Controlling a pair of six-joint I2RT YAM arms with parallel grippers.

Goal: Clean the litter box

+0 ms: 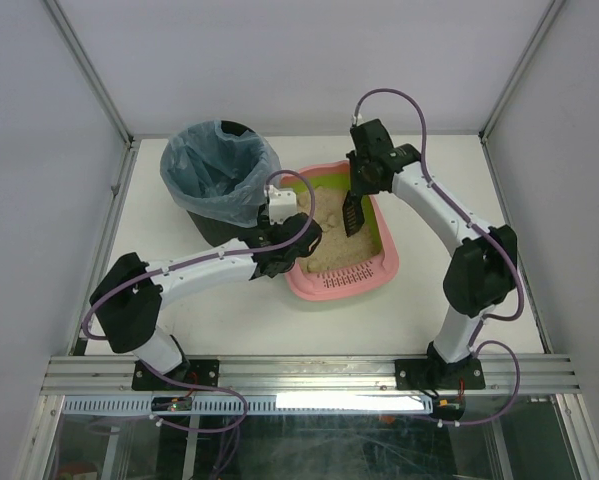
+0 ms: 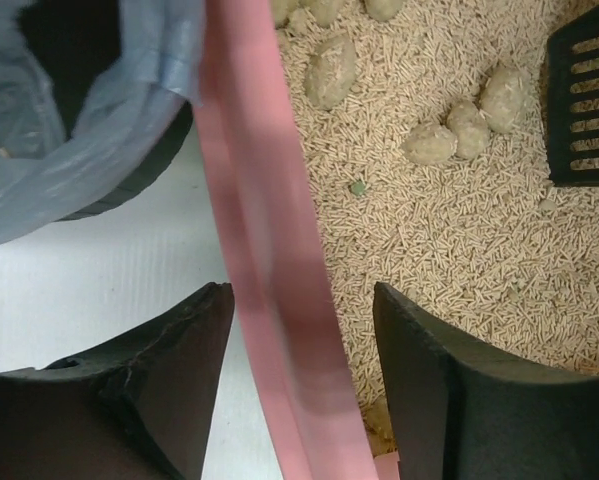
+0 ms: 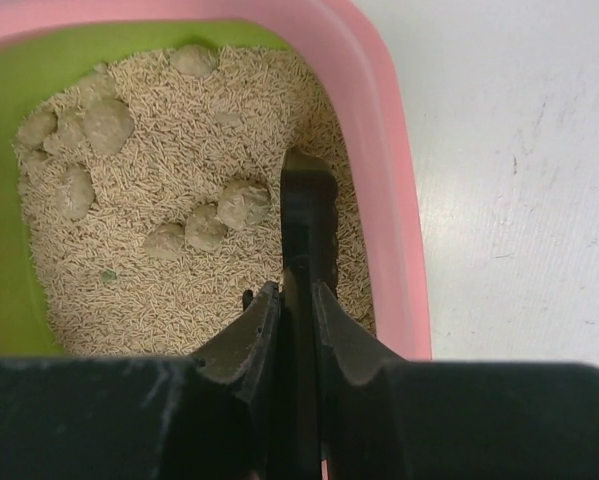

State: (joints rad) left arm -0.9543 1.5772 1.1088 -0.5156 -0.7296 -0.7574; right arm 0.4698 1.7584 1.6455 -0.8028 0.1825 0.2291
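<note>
Litter box point(image 1: 344, 287) is sitting mid-table point(image 1: 229, 320), between the two arms, slotted ledge toward the arm bases. The bin point(image 1: 219, 175) with its blue bag point(image 1: 204, 160) is standing just beside its left wall.

Left gripper point(image 1: 289, 245) is reaching in at the box's left side. Wrist view: left gripper point(image 2: 299, 330) is spread, fingers point(image 2: 179, 360) straddling the pink rim point(image 2: 269, 230), one outside over the table and one inside over the litter point(image 2: 459, 240). A gap is showing between the inner finger and the rim, so no pinch. The bin's bag point(image 2: 69, 130) is lying close on the outer side.

Right gripper point(image 1: 357, 195) is hanging over the far part of the box, pointing down. Wrist view: right gripper point(image 3: 297, 300) is pressing both fingers onto the scoop point(image 3: 307, 210) handle. The scoop is showing edge-on, its blade down at the litter point(image 3: 179, 290) close to the box's pink wall point(image 3: 384, 180). From above, the scoop point(image 1: 352, 215) is dangling dark and slotted over the tan fill.

Several grey-tan clumps point(image 3: 241, 203) are lying on the litter, one group just beside the scoop blade, others near the green inner rim point(image 3: 4, 240). Left wrist view is showing the same clumps point(image 2: 429, 143) with the scoop's slotted blade point(image 2: 584, 105) just beyond them.
</note>
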